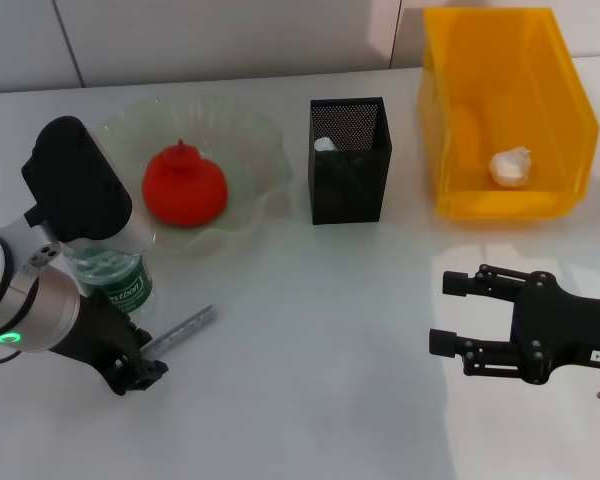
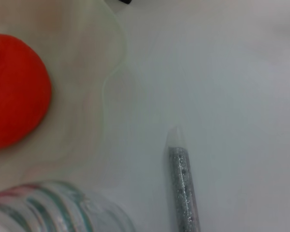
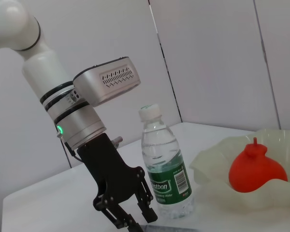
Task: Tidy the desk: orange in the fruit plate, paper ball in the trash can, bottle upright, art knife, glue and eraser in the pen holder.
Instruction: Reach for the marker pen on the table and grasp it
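Glue [image 1: 181,329] | on table, touching left gripper [image 1: 132,370] fingertips

A white table [image 1: 310,350] carries a ruffled glass fruit plate [image 1: 255,190] far left, a black mesh pen holder [image 1: 349,160] at centre, a yellow bin [image 1: 507,110] far right, an upright bottle [image 1: 115,275] and a glitter glue stick [image 1: 180,329] near left.

On the white counter [image 1: 310,340], the red orange [image 1: 185,187] sits in the clear wavy-rimmed fruit plate [image 1: 255,140] at rear left. The black mesh pen holder [image 1: 349,160] stands right of it, and the yellow plastic bin [image 1: 507,112] with the white paper ball [image 1: 510,166] inside stands farther right. The clear plastic water bottle [image 1: 115,278] stands upright before the plate, with the grey glitter glue stick [image 1: 180,330] lying just right of it.
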Controlling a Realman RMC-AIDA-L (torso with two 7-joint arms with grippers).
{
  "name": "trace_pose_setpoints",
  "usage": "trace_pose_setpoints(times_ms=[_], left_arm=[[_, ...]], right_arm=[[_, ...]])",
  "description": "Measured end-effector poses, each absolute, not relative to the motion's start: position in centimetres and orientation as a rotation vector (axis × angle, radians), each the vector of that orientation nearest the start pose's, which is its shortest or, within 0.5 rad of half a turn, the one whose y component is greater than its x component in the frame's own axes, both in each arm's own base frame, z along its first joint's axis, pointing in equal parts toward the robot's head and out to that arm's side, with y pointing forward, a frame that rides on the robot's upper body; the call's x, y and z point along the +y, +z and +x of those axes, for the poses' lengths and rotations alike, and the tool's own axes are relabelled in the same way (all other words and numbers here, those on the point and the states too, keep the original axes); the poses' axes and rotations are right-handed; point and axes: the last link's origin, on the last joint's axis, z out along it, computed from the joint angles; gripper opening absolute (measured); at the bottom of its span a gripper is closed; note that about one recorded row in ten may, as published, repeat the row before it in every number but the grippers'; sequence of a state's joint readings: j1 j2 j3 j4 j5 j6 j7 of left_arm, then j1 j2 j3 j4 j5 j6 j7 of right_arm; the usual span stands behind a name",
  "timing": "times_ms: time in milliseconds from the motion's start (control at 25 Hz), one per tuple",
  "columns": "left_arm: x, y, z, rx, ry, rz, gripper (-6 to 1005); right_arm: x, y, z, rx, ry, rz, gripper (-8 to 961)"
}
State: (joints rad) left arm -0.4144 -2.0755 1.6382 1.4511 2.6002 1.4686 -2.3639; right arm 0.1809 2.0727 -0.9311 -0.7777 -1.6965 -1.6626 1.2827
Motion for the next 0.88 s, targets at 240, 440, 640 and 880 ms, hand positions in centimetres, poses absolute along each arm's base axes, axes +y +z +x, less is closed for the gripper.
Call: trace_pose_setpoints(times_ms=[240,440,640,880], left_arm=[[31.3,-3.07,-20.54,-0.536,0.663,-2.727,393],[31.32,-3.24,-20.87,-0.549,0.672,-2.727,377],[31.36,-3.56,-21.15,-0.563,0.69,-2.733,369],[31.37,-3.65,-21.14,-0.559,0.696,-2.735,361]], right_arm=[[24.35,0.94,30.06,0.629,0.854,-2.657,791],[24.35,0.92,30.14,0.632,0.846,-2.66,791],[24.39,0.9,30.1,0.635,0.846,-2.662,791],[24.41,0.87,30.13,0.637,0.844,-2.66,791]])
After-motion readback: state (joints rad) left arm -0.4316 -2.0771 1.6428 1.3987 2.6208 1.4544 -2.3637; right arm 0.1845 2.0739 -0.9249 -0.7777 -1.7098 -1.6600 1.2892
